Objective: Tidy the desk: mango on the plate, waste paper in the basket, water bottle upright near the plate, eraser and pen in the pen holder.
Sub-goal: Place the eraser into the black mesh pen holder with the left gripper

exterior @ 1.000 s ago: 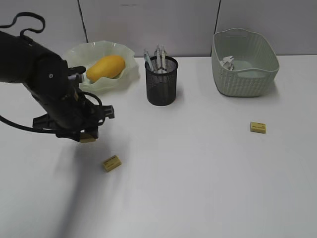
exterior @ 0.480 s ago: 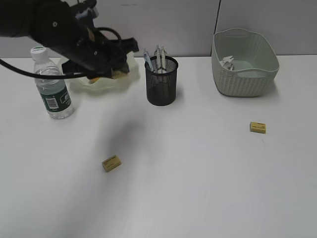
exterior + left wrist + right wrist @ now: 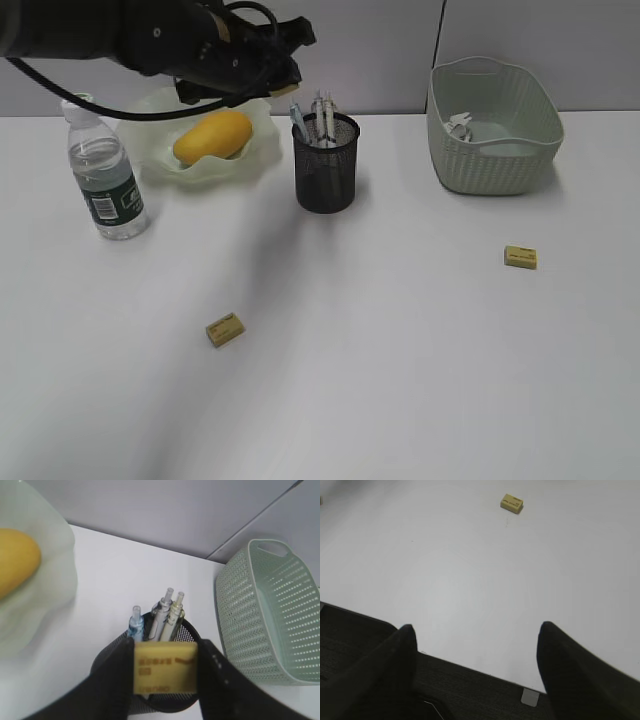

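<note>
An eraser (image 3: 165, 673) is gripped by the left hand (image 3: 165, 675), above the holder (image 3: 150, 680). The right hand (image 3: 475, 667) is spread wide over the table (image 3: 470, 580).

The left claw (image 3: 165, 672) leaves the pen holder's (image 3: 107, 655) near rim in view.

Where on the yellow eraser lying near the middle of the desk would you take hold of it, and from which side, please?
The eraser lies flat as a low block on the bare desk, apart from everything else. Come straight down from above and pinch across its two long sides; these are parallel and the narrower span, so the jaws should seat squarely.
</note>
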`<state>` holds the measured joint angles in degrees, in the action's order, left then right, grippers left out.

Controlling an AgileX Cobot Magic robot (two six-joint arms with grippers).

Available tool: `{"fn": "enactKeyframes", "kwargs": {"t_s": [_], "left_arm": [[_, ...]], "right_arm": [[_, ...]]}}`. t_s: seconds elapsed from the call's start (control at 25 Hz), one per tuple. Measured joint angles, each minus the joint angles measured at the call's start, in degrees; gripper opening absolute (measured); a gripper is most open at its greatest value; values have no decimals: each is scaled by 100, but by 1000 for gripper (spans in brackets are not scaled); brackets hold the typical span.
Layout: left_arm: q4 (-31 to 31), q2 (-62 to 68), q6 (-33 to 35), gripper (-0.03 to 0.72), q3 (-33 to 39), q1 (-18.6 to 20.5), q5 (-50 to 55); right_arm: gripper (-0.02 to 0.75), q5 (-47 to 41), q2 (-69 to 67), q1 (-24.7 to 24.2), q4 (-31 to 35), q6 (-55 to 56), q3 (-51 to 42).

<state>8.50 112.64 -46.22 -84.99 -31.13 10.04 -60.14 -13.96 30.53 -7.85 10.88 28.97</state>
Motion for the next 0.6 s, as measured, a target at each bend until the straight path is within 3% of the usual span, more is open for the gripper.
{"fn": "enactKeyframes", "kwargs": {"t_s": [0.6], "left_arm": [[-60,1126,0,293,-1161,-187,-86]], "right_arm": [[585,0,5,0,0,0,0]]}}
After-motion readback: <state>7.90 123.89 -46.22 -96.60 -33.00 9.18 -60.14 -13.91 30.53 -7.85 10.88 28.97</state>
